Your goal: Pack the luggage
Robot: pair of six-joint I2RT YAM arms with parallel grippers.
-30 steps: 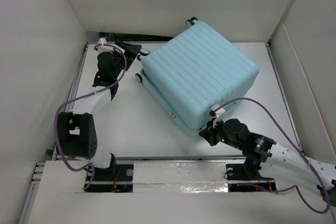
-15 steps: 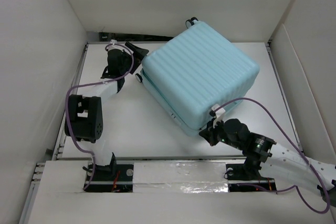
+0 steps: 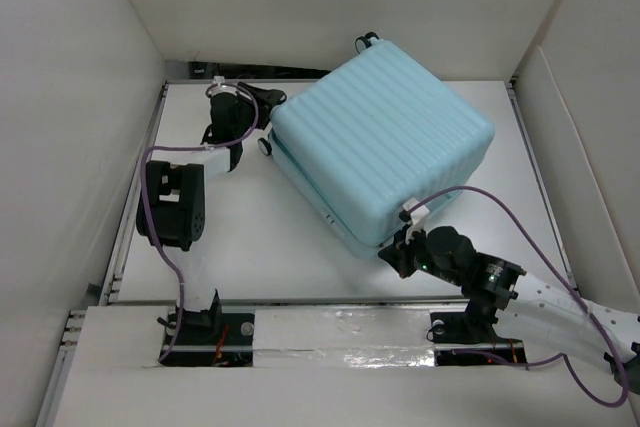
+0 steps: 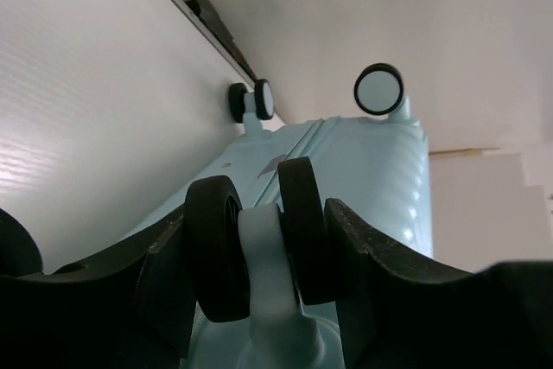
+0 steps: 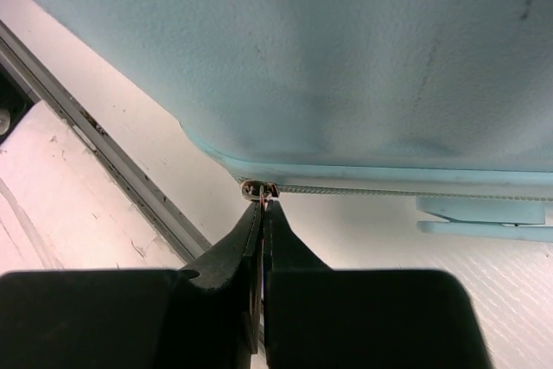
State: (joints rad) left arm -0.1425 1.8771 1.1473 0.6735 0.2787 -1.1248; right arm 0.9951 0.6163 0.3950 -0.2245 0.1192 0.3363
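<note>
From above, the luggage [image 3: 385,142] lies shut and flat on the tabletop [image 3: 250,237], right of centre toward the far wall. The left pincer [image 3: 272,105] is at its far-left corner, the right pincer [image 3: 395,252] at its near corner. In the left wrist view, the fingers [image 4: 363,257] are closing on both sides of a wheel [image 4: 251,248]. In the right wrist view, that pincer is closed on the zip pull [image 5: 259,189] at the shell's rounded corner.
</note>
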